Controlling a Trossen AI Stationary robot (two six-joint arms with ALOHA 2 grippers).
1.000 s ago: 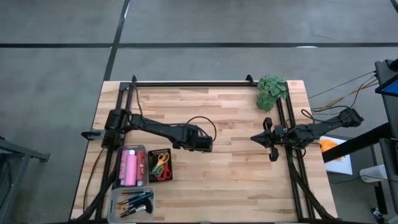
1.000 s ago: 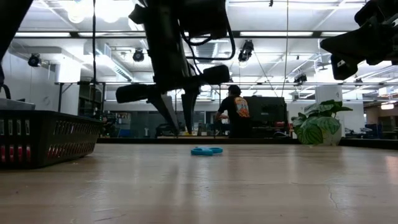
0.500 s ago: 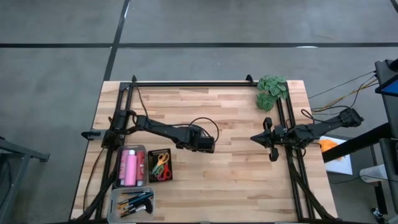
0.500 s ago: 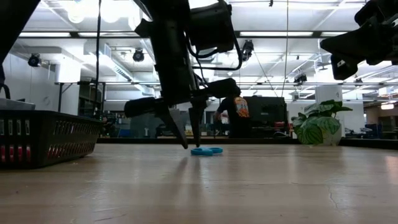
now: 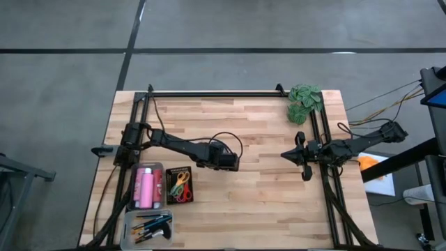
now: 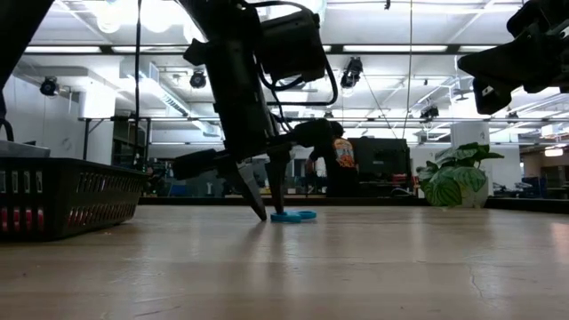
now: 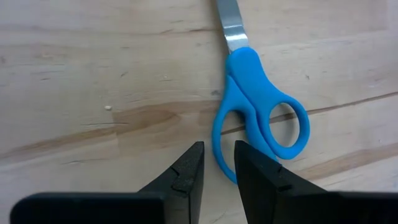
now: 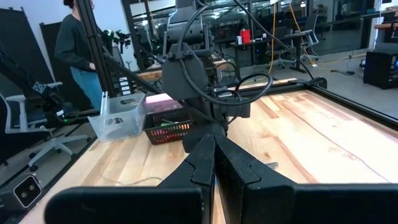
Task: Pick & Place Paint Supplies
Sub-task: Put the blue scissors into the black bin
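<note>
While the left gripper sits low over the middle of the butcher-block table, its two dark, wedge-shaped fingers are a narrow gap apart, with nothing pinched between them. Right beside the tips are the blue scissors, lying flat on the wood: smooth glossy plastic handles with two rounded loops, and a strip of shiny metal blade pointing away from the gripper. One finger looks to be just at the outer edge of the nearer loop, but I can't tell if it's actually touching. From table height you see the same thing, with the finger points down at the surface right next to the flat blue handles.

The table itself is pale wood strips with visible grain and a few darker streaks.

Over by the left arm's base there's a black mesh basket with scissors in orange, red and green handles, a clear plastic bin holding pink bottles, and another clear tray with thin brushes.

The right gripper is parked near the right edge of the table, fingers pressed together and empty. A leafy green clump sits at the far right corner.
</note>
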